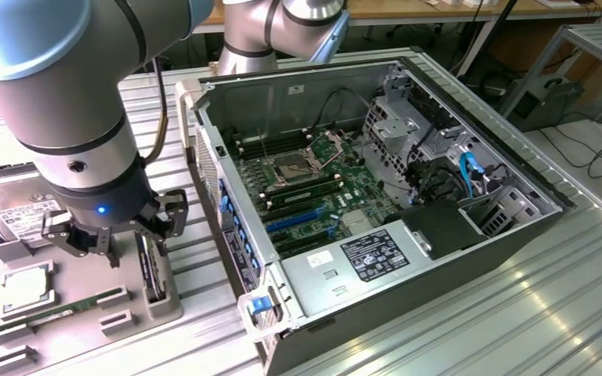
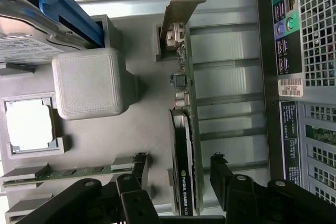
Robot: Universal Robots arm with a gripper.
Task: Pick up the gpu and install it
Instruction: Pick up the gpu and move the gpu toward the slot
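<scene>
Gripper (image 2: 178, 163) jaws apart, poised astride gpu (image 2: 185, 129), which stood on edge in tray (image 2: 142, 124). Gpu not gripped, not lifted. Install into case (image 1: 385, 196) outstanding.

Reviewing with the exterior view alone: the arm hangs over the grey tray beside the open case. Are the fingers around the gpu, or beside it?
Observer: Around it. In the wrist view the gpu stands on edge in the tray, between the open fingers, touching neither.
Operator: Any marking on the card?
Observer: Its label reads NVIDIA Quadro.
Operator: And the bracket?
Observer: The pale bracket is at the end farthest from the fingers.
</scene>
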